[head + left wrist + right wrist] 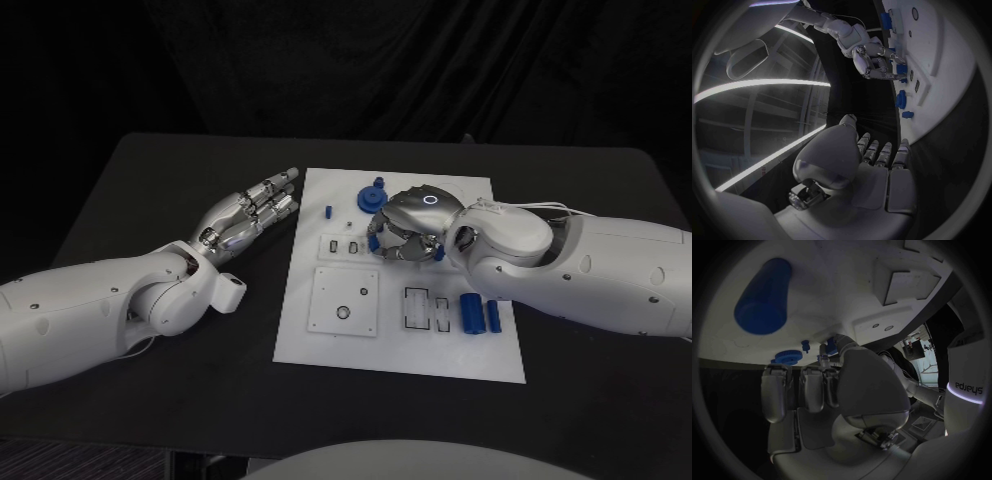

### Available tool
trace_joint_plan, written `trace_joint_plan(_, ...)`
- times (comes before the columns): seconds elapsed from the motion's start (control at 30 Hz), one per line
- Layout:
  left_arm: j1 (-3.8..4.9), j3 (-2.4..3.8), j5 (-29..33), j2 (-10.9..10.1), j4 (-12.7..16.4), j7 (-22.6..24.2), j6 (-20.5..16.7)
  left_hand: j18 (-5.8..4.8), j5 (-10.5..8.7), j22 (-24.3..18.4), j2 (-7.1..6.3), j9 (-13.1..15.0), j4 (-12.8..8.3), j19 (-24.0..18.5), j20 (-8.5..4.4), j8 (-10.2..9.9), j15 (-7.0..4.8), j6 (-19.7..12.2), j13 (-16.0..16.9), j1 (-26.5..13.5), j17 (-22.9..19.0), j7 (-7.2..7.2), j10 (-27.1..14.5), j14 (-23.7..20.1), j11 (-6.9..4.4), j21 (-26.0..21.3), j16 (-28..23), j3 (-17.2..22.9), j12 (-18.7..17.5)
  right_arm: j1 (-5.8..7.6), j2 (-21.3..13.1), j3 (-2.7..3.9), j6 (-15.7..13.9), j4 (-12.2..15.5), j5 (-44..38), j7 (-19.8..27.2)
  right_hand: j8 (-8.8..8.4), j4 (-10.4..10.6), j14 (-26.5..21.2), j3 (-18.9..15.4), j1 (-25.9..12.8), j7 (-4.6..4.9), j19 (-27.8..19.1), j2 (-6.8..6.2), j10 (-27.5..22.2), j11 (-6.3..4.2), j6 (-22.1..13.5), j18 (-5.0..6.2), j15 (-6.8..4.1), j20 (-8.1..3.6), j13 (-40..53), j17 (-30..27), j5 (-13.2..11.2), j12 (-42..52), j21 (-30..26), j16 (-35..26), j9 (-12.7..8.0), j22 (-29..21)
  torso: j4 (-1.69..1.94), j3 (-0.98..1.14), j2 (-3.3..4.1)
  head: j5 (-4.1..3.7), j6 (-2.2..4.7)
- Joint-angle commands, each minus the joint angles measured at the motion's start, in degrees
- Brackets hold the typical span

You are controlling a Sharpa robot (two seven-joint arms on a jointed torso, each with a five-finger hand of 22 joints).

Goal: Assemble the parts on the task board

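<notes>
My right robot hand (408, 232) hangs curled over the task board (418, 345) pinching a small blue part (378, 243), gear (375, 198) just beyond, while the left robot hand (248, 217) hovers open beside the board above the desk (173, 180).

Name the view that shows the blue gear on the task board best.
The head view: the blue gear sits near the far edge of the task board, just beyond the right hand, seen from above. The right wrist view shows it small behind that hand's fingers; in the left wrist view it is edge-on.
</notes>
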Motion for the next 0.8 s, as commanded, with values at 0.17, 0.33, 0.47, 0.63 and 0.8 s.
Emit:
trace_joint_plan(0.17, 0.01, 0.03, -0.4, 0.1, -0.1, 3.5, 0.9, 1.05, 0.21, 0.0, 0.04, 0.0, 0.0, 0.1, 0.34, 0.0, 0.37, -0.3, 0.1, 0.7, 0.0, 0.30, 0.0, 0.1, 0.35, 0.1, 0.0, 0.5, 0.3, -0.18, 0.1, -0.02, 0.5, 0.0, -0.4, -1.2, -0.76, -0.6, 4.9, 0.0, -0.9, 0.03, 4.2, 0.02, 6.0, 0.50, -1.1, -0.36, 0.11, 0.11, 15.1, 8.7, 0.2, 0.1, -0.4, 0.0, -0.1, 13.8, 0.04, -0.01, 0.01, 0.00, -0.31)
trace_joint_plan(0.33, 0.01, 0.03, -0.4, 0.2, -0.2, 3.5, 1.0, 1.05, 0.21, 0.0, 0.04, 0.0, 0.0, 0.1, 0.34, 0.0, 0.37, -0.3, 0.1, 0.7, 0.0, 0.30, 0.0, 0.1, 0.35, 0.1, 0.0, 0.5, 0.3, -0.18, 0.1, -0.02, 0.4, 0.0, -0.4, -1.1, -0.81, -0.6, 4.9, 0.0, -0.9, 0.03, 4.2, 0.03, 6.0, 0.50, -1.1, -0.36, 0.11, 0.11, 15.1, 8.7, 0.2, 0.1, -0.4, 0.0, -0.1, 13.8, 0.04, -0.01, 0.02, 0.04, -0.36)
trace_joint_plan(0.47, 0.01, 0.03, -0.4, 0.2, -0.2, 3.5, 1.0, 1.05, 0.21, 0.0, 0.04, 0.0, 0.0, 0.1, 0.34, 0.0, 0.37, -0.3, 0.1, 0.7, 0.0, 0.30, 0.0, 0.1, 0.35, 0.1, 0.0, 0.5, 0.3, -0.18, 0.2, -0.02, 0.4, 0.0, -0.4, -1.0, -1.17, -0.6, 4.9, 0.0, -1.2, 0.06, 4.2, -0.06, 6.0, 0.51, -1.6, -0.34, 0.11, 0.12, 15.1, 8.6, 0.1, 0.1, -0.5, -0.1, -0.2, 13.8, 0.00, 0.01, 0.01, 0.06, -0.43)
trace_joint_plan(0.63, 0.01, 0.03, -0.4, 0.3, -0.3, 3.4, 1.0, 1.05, 0.21, 0.0, 0.04, 0.0, 0.0, 0.1, 0.34, 0.0, 0.37, -0.3, 0.1, 0.7, 0.0, 0.30, 0.0, 0.1, 0.35, 0.1, 0.0, 0.5, 0.3, -0.18, 0.2, -0.02, 0.6, -0.1, -0.4, -1.0, -1.73, -0.6, 4.8, -0.1, -1.5, 0.08, 4.2, -0.19, 6.0, 0.53, -2.4, -0.34, 0.13, 0.14, 15.1, 8.6, 0.2, 0.1, -0.5, -0.1, -0.3, 13.8, 0.02, 0.00, 0.02, 0.08, -0.57)
trace_joint_plan(0.8, 0.01, 0.03, -0.4, 0.3, -0.4, 3.4, 1.1, 1.05, 0.21, 0.0, 0.04, 0.0, 0.0, 0.1, 0.34, 0.0, 0.37, -0.3, 0.1, 0.7, 0.0, 0.30, 0.0, 0.1, 0.35, 0.1, 0.0, 0.5, 0.3, -0.18, 0.3, -0.02, 0.6, -0.1, -0.4, -1.0, -1.97, -0.6, 4.8, -0.1, -1.7, 0.10, 4.2, -0.25, 6.0, 0.54, -2.8, -0.33, 0.15, 0.15, 15.1, 8.6, 0.2, 0.1, -0.5, -0.1, -0.3, 13.7, 0.02, 0.01, 0.02, 0.07, -0.59)
